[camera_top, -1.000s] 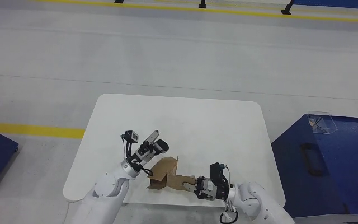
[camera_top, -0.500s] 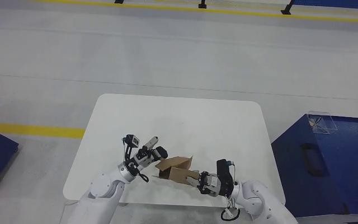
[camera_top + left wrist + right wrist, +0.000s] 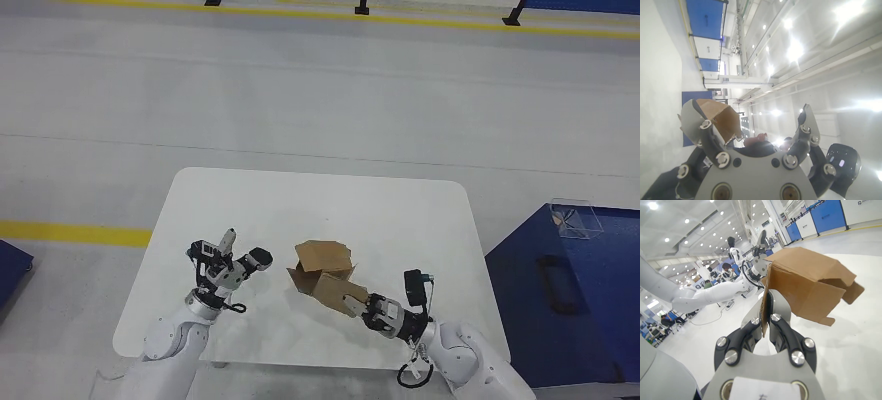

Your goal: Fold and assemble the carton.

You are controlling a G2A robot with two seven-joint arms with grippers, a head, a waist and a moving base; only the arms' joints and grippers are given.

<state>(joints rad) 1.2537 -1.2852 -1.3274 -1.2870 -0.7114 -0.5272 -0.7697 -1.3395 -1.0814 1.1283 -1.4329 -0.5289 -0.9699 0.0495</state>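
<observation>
**Carton (image 3: pixel 322 272) carried inward, left gripper (image 3: pixel 232 262) drawn off**

Over the last second the carton has been taken from the near edge of the table (image 3: pixel 400 205) and turned further in over the tabletop. The left gripper, which was close against its side half a second ago, has been pulled away. That gripper is now seen well apart from the cardboard, its fingers spread wide with nothing between them.

The right gripper (image 3: pixel 766 298) is clenched on the edge of a single flap at the carton's near side. The half-opened box is held by that pinch, between the two arms. Whether its underside rests on the table cannot be told.

The carton is judged to be light, thin corrugated board, stiff across each panel but yielding at the scored creases. Loose flaps are seen hanging open at its far end. A grip on one flap alone is likely to let the body swing, and the crease could be bent or torn. A firmer hold is expected on a wall panel close to a corner fold. With the opposite wall steadied by the free gripper, the flaps could be pressed in without the shell being crushed.
</observation>
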